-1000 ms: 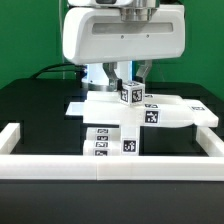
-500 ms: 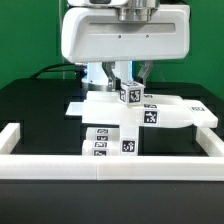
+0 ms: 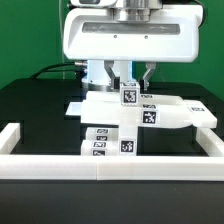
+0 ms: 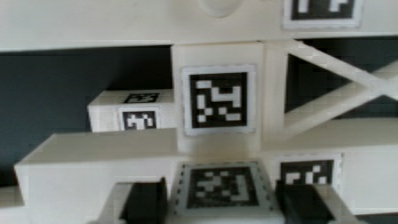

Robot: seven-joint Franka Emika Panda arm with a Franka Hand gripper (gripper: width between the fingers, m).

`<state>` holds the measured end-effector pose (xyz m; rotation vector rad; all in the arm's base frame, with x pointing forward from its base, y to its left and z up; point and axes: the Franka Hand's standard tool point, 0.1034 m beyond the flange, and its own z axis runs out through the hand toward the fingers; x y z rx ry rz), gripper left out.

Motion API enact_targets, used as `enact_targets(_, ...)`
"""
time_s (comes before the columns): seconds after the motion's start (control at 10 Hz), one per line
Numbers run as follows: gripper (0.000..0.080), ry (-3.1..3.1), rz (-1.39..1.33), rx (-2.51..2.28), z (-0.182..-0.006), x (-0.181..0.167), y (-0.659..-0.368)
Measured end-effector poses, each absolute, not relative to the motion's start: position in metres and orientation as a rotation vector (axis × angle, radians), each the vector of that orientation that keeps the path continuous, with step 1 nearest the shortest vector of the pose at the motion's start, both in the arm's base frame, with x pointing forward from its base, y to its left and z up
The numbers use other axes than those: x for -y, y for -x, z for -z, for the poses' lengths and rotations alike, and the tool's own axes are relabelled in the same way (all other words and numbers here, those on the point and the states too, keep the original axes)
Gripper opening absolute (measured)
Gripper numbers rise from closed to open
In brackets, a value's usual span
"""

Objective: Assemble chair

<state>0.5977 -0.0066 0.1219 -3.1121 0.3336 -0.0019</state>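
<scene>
Chair (image 3: 172, 113) is half-built, mid-table, inside the white rail (image 3: 110, 167). It's a flat slab with a bar (image 3: 113, 140) running off it toward the front rail and a small block (image 3: 128, 96) standing on top. The jaws are clamped on that small block, one finger each side. In the wrist view the dark fingers (image 4: 139, 203) sit flush against a tagged piece.

The bar's front end reaches right up to the front rail; can't tell if they touch. The slab's end on the exterior view's right is near the side rail, so it's tight there. The bare black table (image 3: 40, 115) is wide open on the exterior view's left.

The arm (image 3: 125, 38) fills the space above and hides only part of what is behind the slab. A flat white piece (image 3: 74, 106) pokes out on the exterior view's left of the slab, mostly covered, can't identify. The wrist view also shows a tagged cube (image 4: 134, 112) and crossed struts (image 4: 338, 90) cut off at the frame edge; the tags are blurry.
</scene>
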Motion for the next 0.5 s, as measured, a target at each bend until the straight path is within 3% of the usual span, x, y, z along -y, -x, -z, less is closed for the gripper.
enact_targets(0.5, 0.0288, 2.956, -0.003, -1.008, -0.1216, 0.0048, -0.5980)
